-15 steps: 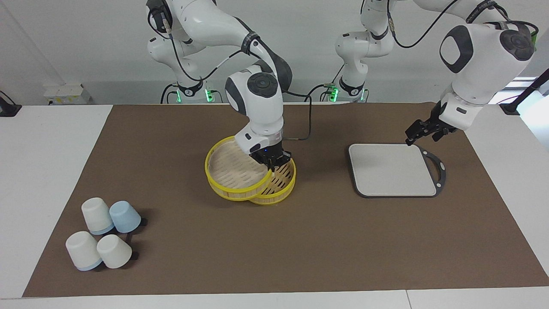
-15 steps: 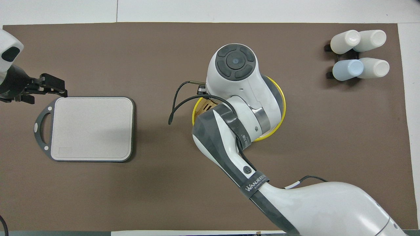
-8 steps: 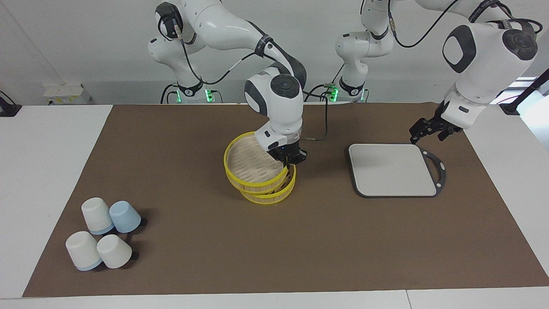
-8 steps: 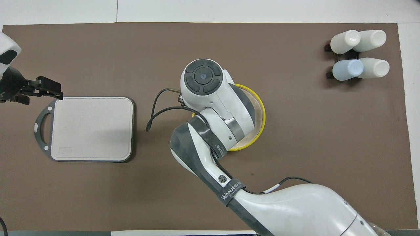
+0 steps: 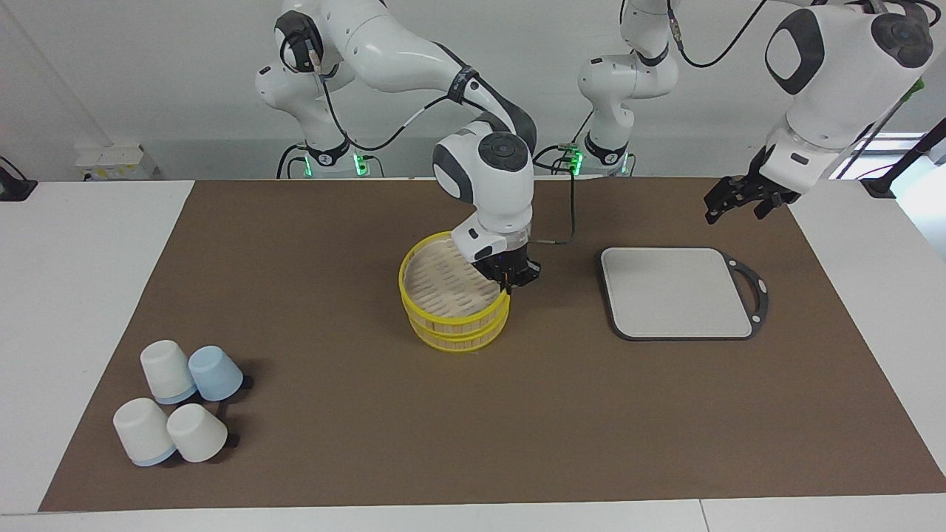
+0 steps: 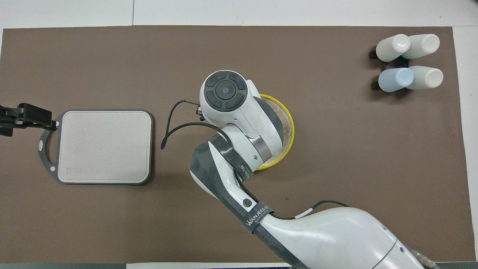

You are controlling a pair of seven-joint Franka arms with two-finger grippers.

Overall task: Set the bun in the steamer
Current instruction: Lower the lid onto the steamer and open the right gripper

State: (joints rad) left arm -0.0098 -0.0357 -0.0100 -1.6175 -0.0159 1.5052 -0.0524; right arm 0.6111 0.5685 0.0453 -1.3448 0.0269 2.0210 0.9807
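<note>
**Seating the lid squarely on the steamer**

At frame centre of the facing view, the right gripper (image 5: 508,279) pinches the rim of the slatted lid (image 5: 451,288), which sits almost flush on the steamer (image 5: 462,338) base. The bun is nowhere visible; it may lie under the lid, but that cannot be confirmed. To finish well, I judge the lid should come down level until the yellow rims line up all round, and the fingers should release only then and rise straight up, so the lid is not dragged sideways.

The left gripper (image 5: 728,198) waits in the upper right of the frame, above the mat just past the grey board (image 5: 676,292); its fingers are parted. The cups (image 5: 177,403) sit at lower left, close together. The mat (image 5: 295,258) around the steamer is bare, so there is room to withdraw upward.
</note>
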